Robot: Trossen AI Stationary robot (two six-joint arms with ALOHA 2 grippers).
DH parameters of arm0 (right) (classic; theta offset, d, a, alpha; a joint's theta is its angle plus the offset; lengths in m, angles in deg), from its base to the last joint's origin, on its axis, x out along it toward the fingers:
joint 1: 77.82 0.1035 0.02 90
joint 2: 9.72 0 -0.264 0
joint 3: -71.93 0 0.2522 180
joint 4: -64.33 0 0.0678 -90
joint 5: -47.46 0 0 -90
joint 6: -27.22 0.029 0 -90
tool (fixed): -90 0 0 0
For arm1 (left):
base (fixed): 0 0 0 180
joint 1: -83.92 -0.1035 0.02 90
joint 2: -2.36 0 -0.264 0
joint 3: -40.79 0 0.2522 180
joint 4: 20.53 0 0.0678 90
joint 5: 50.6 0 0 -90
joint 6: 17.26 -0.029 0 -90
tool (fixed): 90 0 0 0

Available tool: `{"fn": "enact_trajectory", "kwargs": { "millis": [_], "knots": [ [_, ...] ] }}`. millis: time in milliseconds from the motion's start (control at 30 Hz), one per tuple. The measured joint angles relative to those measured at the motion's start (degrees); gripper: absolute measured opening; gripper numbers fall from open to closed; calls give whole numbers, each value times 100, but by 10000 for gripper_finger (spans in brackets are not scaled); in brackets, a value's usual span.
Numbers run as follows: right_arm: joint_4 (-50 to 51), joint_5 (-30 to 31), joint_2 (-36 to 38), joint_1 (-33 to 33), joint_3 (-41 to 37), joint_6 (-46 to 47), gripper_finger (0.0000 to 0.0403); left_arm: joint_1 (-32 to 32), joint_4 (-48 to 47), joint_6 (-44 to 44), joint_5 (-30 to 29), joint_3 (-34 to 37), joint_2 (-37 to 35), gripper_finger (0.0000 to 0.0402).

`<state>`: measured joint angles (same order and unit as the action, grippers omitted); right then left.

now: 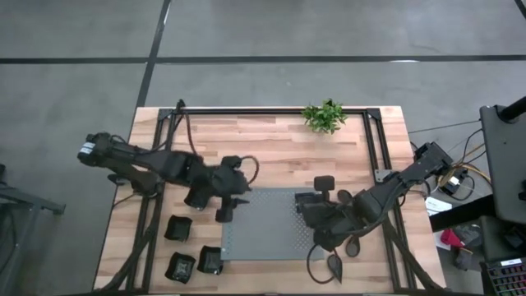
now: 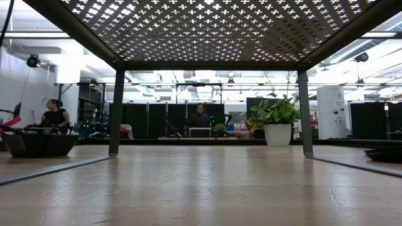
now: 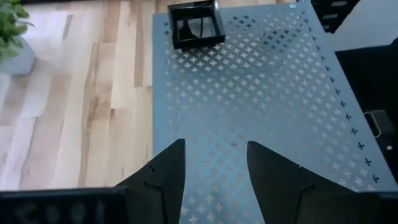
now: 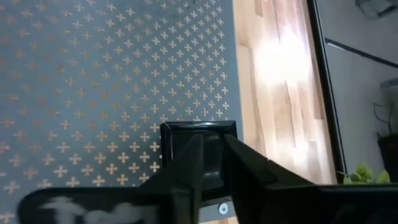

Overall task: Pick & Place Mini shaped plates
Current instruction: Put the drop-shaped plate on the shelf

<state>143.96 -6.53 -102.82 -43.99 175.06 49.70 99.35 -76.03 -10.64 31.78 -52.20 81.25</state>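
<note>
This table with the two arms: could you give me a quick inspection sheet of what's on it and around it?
Surface: wooden table with a grey perforated metal stand in the middle.
Job's things: small square black plate on the stand's corner by the right arm; three squarish plates on the wood beside the left arm; leaf-shaped plates near the right arm.
Clutter: a small green plant at the far edge.
Grippers: left tool open and empty over the stand; right tool at the small square plate, grip unclear.
Cables: a black cable along the left arm.
Surroundings: people seated in the room beyond.
</note>
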Motion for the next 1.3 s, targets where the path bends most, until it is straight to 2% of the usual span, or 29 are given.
{"fn": "enact_trajectory", "kwargs": {
  "millis": [133, 267, 467, 667, 967, 1133, 1300],
  "knots": [
    [-190, -95, 245, 56, -210, 32, 15, 389, 35, 304, -418, 69, -30, 163],
    [-574, -111, 565, 156, -527, 130, 9, 731, 80, 547, -828, 203, -45, 163],
    [-1319, -149, 1331, 236, -1416, 232, 8, 1041, 375, 784, -1465, 584, -135, 163],
    [-1575, -140, 2308, 232, -2259, 911, 8, 1094, 846, 833, -1654, 1076, -444, 163],
    [-1549, -136, 3465, 227, -3283, 2440, 8, 1091, 2241, 452, -1957, 2137, -1377, 163],
    [-1481, -129, 3887, 201, -3732, 3351, 8, 1092, 3775, -446, -2054, 2849, -1789, 163],
    [-819, -195, 3999, 67, -4106, 4343, 14, 1091, 5176, -1224, -2038, 3623, -2033, 163]
  ]
}}
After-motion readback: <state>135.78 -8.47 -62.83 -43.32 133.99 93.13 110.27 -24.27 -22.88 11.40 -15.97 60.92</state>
